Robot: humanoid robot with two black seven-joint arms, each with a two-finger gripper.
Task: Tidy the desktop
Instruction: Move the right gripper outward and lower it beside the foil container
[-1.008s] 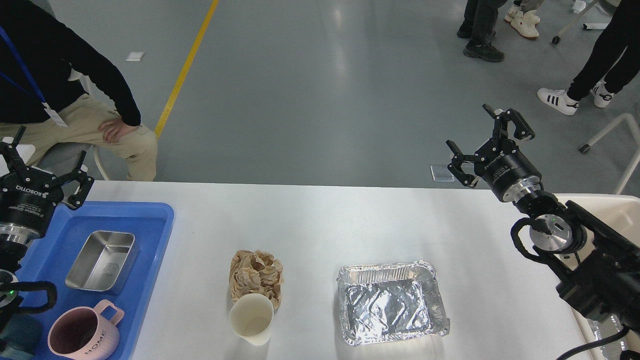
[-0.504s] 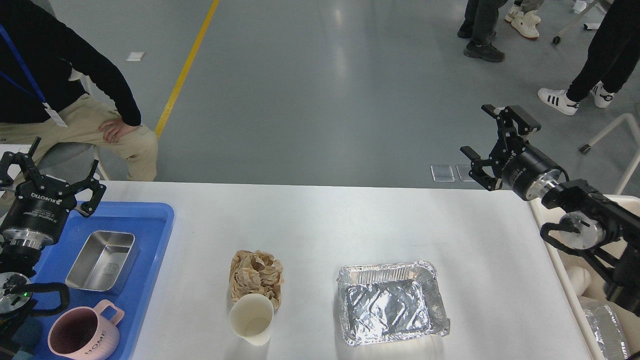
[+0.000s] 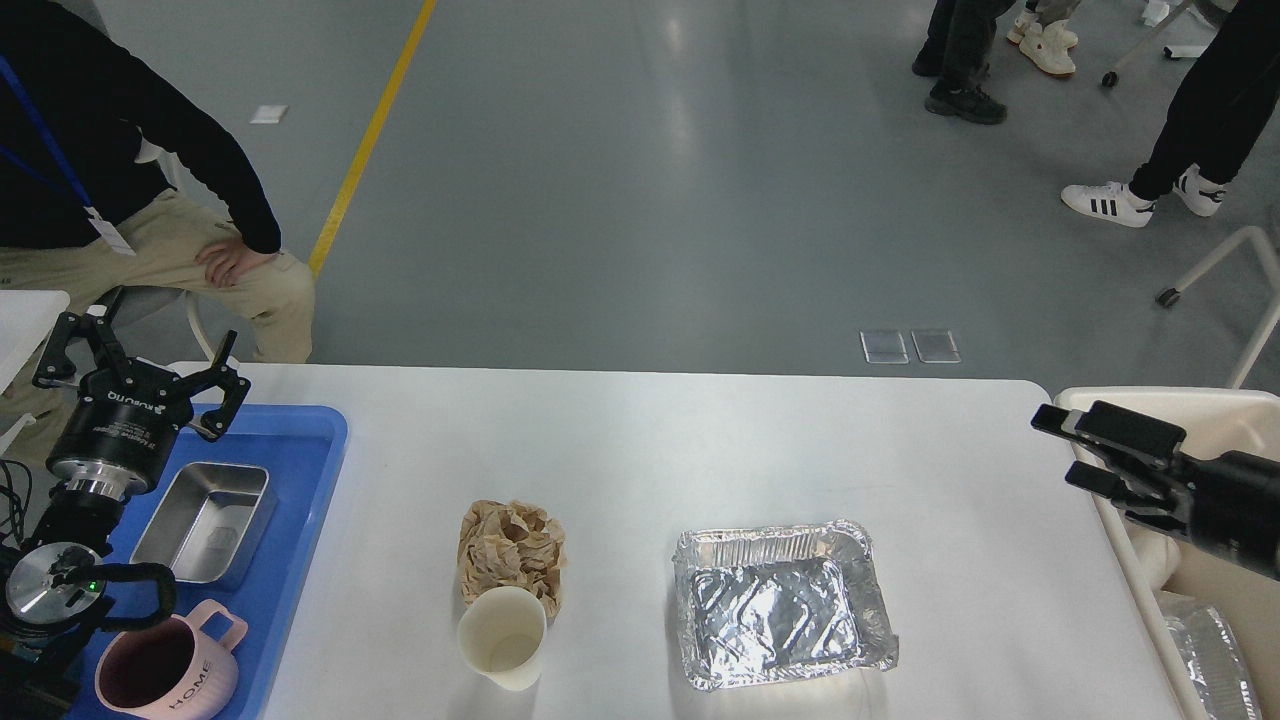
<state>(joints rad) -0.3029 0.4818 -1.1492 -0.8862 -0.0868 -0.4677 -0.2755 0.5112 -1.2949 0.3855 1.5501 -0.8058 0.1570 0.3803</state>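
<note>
Since the earlier frames both arms have shifted: the right gripper (image 3: 1085,452) has dropped from high above the far right corner to the right edge, and the left gripper (image 3: 140,352) has moved rightward over the far left corner. Filling the lower view, the desktop (image 3: 640,450) runs its long axis left to right, its far long edge facing the grey floor. On its left end lies a blue tray (image 3: 300,480) holding an empty steel tin (image 3: 205,520) and a pink mug (image 3: 170,675). Beside the right end stands a cream bin (image 3: 1215,410) with crumpled foil inside. A foil pan (image 3: 780,605), empty, sits right of centre. Crumpled brown paper (image 3: 512,550) touches an empty paper cup (image 3: 502,637) just in front of it. Left fingers are spread wide, holding nothing; right fingers stand apart, also holding nothing.
</note>
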